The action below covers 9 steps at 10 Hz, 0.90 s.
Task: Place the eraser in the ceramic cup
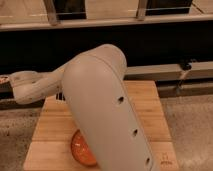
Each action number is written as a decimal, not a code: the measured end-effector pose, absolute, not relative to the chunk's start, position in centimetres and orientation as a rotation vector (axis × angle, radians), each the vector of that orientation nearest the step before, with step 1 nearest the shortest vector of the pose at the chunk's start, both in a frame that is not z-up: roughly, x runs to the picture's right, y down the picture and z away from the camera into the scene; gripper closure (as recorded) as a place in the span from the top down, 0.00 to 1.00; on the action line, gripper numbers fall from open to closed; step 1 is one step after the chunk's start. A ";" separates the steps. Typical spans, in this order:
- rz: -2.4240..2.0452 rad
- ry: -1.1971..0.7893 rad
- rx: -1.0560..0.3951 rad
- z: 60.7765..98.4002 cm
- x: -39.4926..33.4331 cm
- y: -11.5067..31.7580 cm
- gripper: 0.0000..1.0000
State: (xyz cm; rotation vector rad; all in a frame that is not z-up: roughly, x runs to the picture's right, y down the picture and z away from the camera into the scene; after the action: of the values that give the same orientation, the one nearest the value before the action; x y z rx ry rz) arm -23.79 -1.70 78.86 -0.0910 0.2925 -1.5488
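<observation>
A bulky beige arm link (107, 110) with three small holes fills the foreground, slanting from the lower right up to a rounded elbow. Under its near left edge sits the round glossy orange-red ceramic cup (81, 148), half hidden, on the front of the pale wooden tabletop (150, 115). From the elbow a slimmer beige forearm (42, 86) reaches left, beyond the tabletop's far left corner. The tool (3, 79) runs off the left edge there; whether it is apart or together I cannot tell.
</observation>
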 end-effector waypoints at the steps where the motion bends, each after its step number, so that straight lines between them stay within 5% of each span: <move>1: -1.549 0.292 -0.089 79.1 -23.7 -1.9 0.00; 9: -1.548 0.266 -0.061 79.5 -22.7 -2.8 0.00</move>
State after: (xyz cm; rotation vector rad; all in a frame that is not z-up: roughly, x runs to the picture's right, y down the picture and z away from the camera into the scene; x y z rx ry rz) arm -22.72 -2.85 79.47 -0.0612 0.2662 -1.5479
